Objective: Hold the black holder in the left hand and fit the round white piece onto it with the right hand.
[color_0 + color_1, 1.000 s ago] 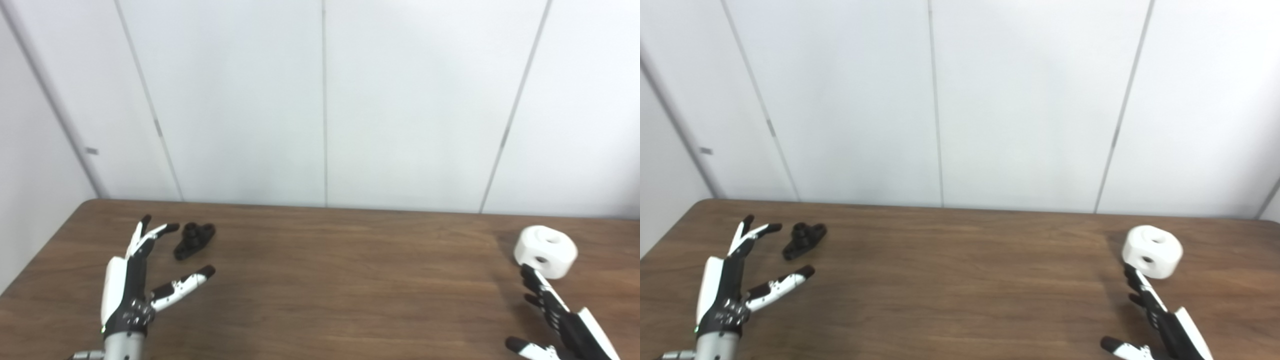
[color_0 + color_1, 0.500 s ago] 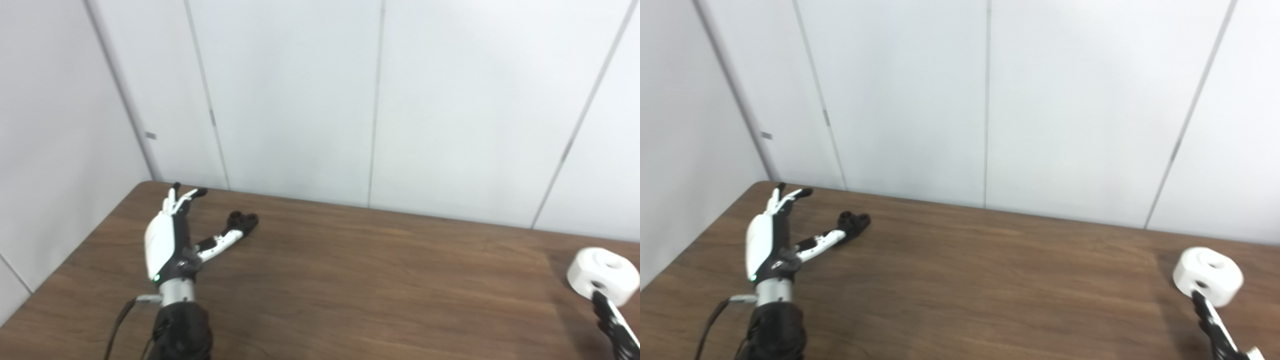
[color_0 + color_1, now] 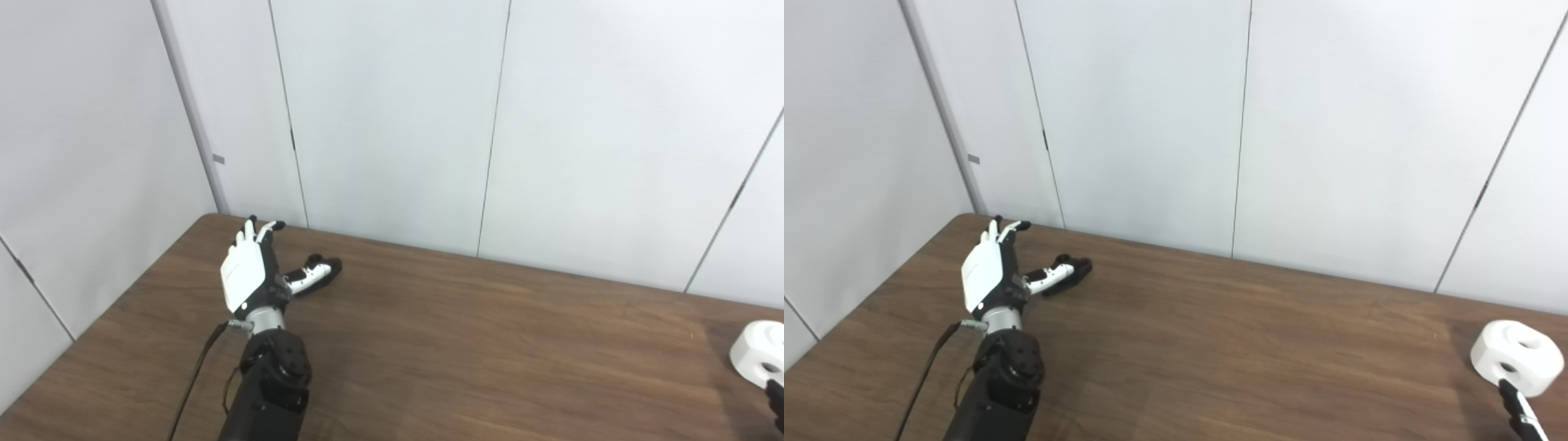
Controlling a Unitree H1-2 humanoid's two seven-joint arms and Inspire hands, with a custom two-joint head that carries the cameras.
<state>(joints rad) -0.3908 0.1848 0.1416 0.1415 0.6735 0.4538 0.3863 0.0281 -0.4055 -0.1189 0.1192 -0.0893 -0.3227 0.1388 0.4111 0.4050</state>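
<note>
— Where's the holder (image 3: 1077, 271)?
— Tabletop (image 3: 1213, 343), about eight o'clock, under the left hand (image 3: 989, 278)'s thumb. Fingers spread, gripping nothing.
— And the white piece (image 3: 1516, 358)?
— Four o'clock, near the edge. Only fingertips of the right hand (image 3: 1519, 416) show, touching it; grip state unclear.

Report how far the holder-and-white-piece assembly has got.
Nothing is assembled yet. The left hand is open, its thumb over the black holder, which lies on the table. The round white piece sits far right, ungrasped; only the right hand's fingertips show. Both grasps and the fitting remain.
</note>
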